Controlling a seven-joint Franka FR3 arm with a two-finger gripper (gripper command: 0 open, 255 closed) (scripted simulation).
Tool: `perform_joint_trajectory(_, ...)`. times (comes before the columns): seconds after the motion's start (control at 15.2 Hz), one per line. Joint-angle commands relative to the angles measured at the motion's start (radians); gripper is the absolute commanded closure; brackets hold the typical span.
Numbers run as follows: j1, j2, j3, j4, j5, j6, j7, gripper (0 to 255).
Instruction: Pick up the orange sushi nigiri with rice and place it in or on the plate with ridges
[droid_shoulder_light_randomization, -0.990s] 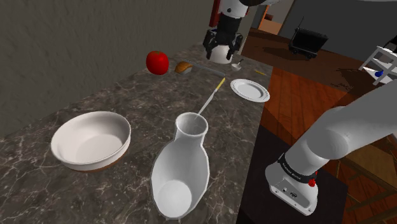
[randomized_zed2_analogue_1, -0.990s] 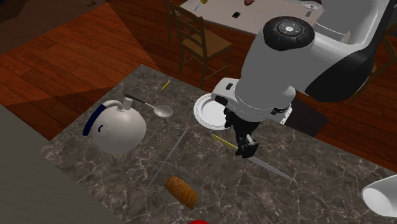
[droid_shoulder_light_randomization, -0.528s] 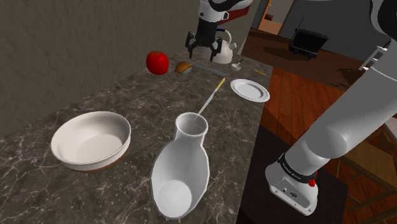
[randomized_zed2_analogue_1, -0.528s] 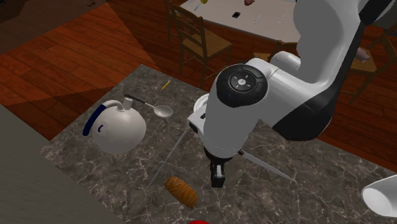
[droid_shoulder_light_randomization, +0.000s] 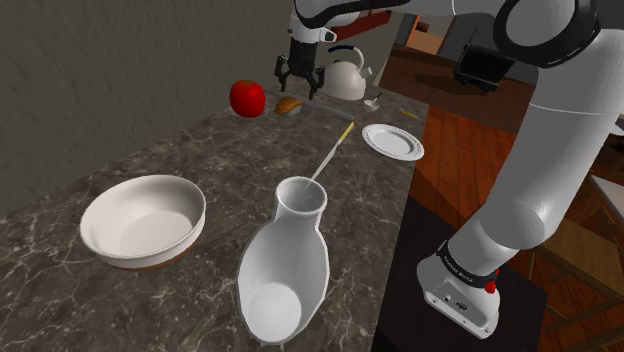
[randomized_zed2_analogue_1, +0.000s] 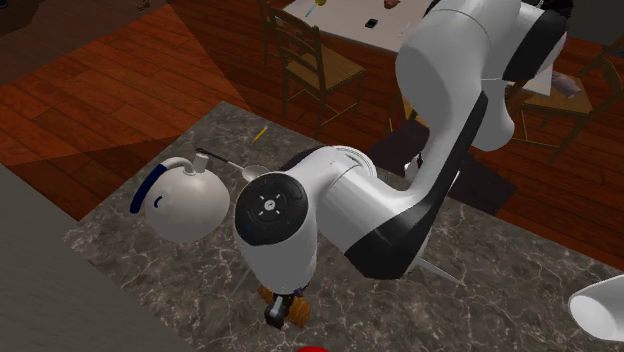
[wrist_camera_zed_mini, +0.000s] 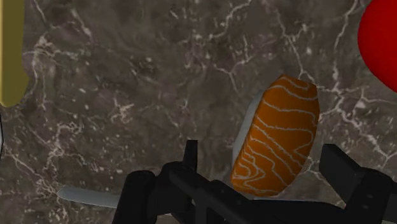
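White arm links sweep from the stand over the dark veined marble counter (droid_shoulder_light_randomization: 200, 150) and bend down at its far end. There the all-black gripper (droid_shoulder_light_randomization: 299, 80) points at the surface, low over the orange striped nigiri on white rice (droid_shoulder_light_randomization: 288, 104). In the wrist view the fingers (wrist_camera_zed_mini: 347, 172) stand wide apart, with the nigiri lying between them unclasped. In the shoulder view a red apple (droid_shoulder_light_randomization: 247, 98) sits at 9 o'clock of the nigiri. The white ridged round plate (droid_shoulder_light_randomization: 393, 141) lies at 4 o'clock near the counter edge, with bare marble between, crossed by a thin yellow-handled utensil (droid_shoulder_light_randomization: 335, 148).
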Motion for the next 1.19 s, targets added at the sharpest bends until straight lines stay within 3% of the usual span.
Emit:
perform_joint_trajectory(0.0, 0.006, 0.08, -0.016, 0.093, -0.003, -0.02, 0.07, 0)
perform_joint_trajectory(0.59, 0.007, 0.125, -0.024, 0.049, -0.009, 0.067, 0.09, 0)
perform_joint_trajectory(1.06, 0.007, 0.125, -0.024, 0.049, -0.009, 0.067, 0.09, 0)
perform_joint_trajectory(1.12, 0.007, 0.125, -0.024, 0.049, -0.009, 0.067, 0.09, 255)
